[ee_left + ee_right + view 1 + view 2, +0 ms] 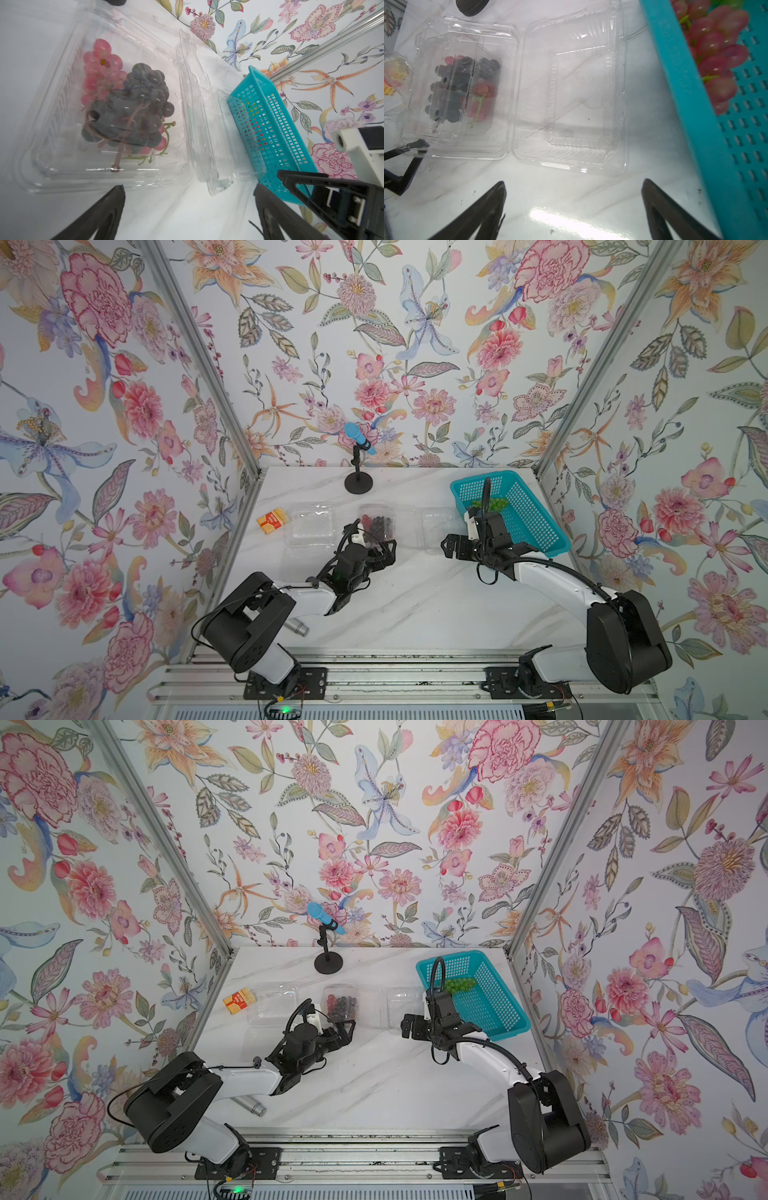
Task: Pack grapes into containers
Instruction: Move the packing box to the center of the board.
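Currently, two bunches were packed: a red-pink bunch (97,68) and a dark bunch (135,104) lay touching inside the middle container (41,145). Whether its lid was shut could not be told. An empty container (577,93) sat just beside it, on the side of the teal basket (532,522). Another empty container (309,522) lay on the far side, next to an orange box (272,520). A green bunch (492,504) lay in the basket, w/ more red-pink grapes (716,52) near it.

L gripper (189,187): jaws spread wide, holding nothing, just short of the middle container's near edge. R gripper (574,182): jaws spread wide, holding nothing, over bare table in front of the empty container, basket wall close alongside.

Assessment: step in hand appeared to be handling the packed middle container w/ the L arm.

Recs for fetching the next bunch:
- Rise clear of the basket wall before crossing.
- Descend over the bunch's middle, not one berry.
- Close gently, since berries could shed.
- Lower well inside the empty container before release.
- L arm should hold off, as the light plastic would shift if nudged.
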`<state>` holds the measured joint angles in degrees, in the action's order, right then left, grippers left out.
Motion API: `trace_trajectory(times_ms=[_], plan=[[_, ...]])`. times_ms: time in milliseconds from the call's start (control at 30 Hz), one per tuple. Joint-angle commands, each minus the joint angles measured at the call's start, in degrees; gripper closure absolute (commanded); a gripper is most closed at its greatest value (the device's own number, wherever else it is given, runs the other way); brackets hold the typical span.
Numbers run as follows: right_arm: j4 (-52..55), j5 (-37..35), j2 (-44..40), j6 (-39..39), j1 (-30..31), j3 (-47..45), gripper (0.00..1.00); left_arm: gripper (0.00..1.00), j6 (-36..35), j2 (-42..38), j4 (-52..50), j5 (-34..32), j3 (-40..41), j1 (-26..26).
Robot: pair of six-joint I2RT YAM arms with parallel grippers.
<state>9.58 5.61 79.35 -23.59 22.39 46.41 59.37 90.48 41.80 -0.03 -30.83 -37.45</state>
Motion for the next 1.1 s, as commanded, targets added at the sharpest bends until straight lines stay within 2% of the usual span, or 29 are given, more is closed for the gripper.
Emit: trace_trajectory(times_ms=[0,333,533,733,900,1067], plan=[[-0.7,0.2,-1.8,-0.4,-0.5,-1.3,0.0,0.0,-2.5,3.8,-0.2,1.2,-3.3,1.9],[-3.5,1.9,-1.8,-1.8,-0.7,-3.1,0.0,0.0,-5.4,13.5,-3.4,2.4,-14.5,2.8],[-1.8,2.7,2.0,-0.4,-1.0,0.4,0.0,0.0,-5.8,17.4,-3.0,3.2,-19.9,3.4],[-1.4,2.8,1.6,0.0,-1.8,1.2,0.0,0.0,-9.9,13.3,-6.9,3.7,-20.5,3.4],[-1.0,4.2,1.6,0.5,-1.7,1.0,0.0,0.0,-14.2,5.5,-10.9,5.3,-17.2,3.4],[-0.6,4.3,2.0,2.1,-0.4,2.4,0.0,0.0,-15.4,-3.2,-12.7,5.6,-11.8,3.5]])
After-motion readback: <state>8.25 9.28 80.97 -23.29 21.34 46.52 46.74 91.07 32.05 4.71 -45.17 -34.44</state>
